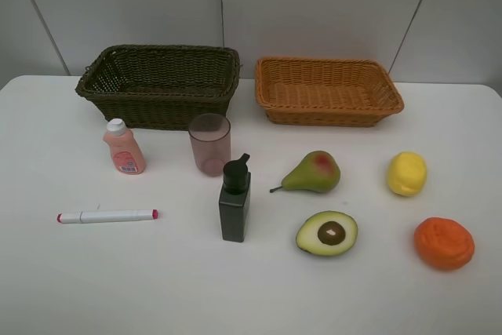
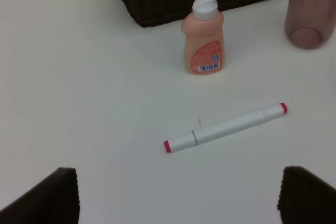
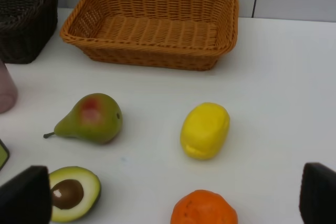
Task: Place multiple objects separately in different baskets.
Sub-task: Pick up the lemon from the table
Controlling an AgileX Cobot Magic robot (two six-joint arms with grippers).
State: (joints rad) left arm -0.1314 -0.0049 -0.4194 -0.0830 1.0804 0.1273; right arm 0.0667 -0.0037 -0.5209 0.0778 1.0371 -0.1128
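Both baskets stand empty at the back of the table: the dark olive basket point(image 1: 157, 111) to the left, the orange-tan basket point(image 1: 329, 115) to the right. In front on the left are the peach bottle point(image 1: 123, 149), pinkish cup point(image 1: 209, 143), dark pump bottle point(image 1: 234, 202) and marker point(image 1: 107, 216). On the right lie the pear point(image 1: 314, 172), lemon point(image 1: 406, 172), avocado half point(image 1: 327, 233) and orange point(image 1: 444, 242). My left gripper point(image 2: 178, 198) hovers open short of the marker point(image 2: 226, 127). My right gripper point(image 3: 170, 195) is open near the orange point(image 3: 203, 208), holding nothing.
The white table point(image 1: 63, 280) meets a pale panelled wall point(image 1: 314, 5) just behind the baskets. Neither arm shows in the high view. Bare tabletop lies along the front edge and the far left.
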